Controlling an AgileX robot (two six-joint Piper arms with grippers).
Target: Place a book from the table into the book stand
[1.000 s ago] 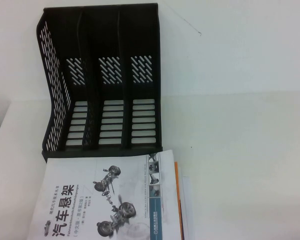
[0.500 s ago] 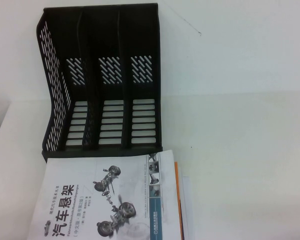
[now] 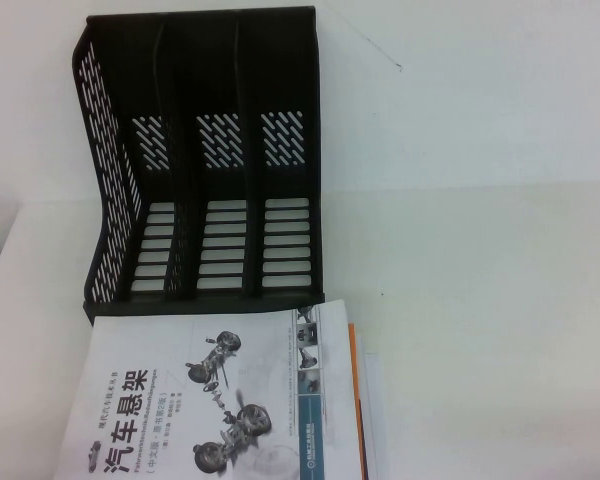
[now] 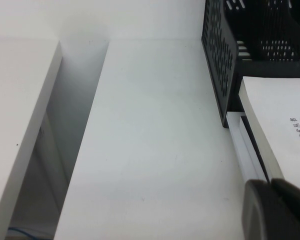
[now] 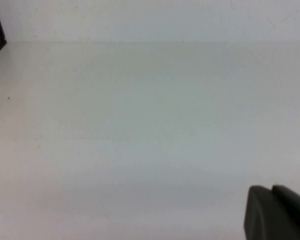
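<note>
In the high view, the black plastic three-slot book stand (image 3: 205, 165) is seen on the plain white table (image 3: 480, 260), with the white-grey paperback book (image 3: 205, 400) lying flat just in front of it on an orange-edged book (image 3: 353, 400); no arm is shown. In the left wrist view, the closed left gripper (image 4: 277, 210) is seen beside the book's corner. In the right wrist view, the right gripper (image 5: 275, 212) is held over bare table; it is closed.
</note>
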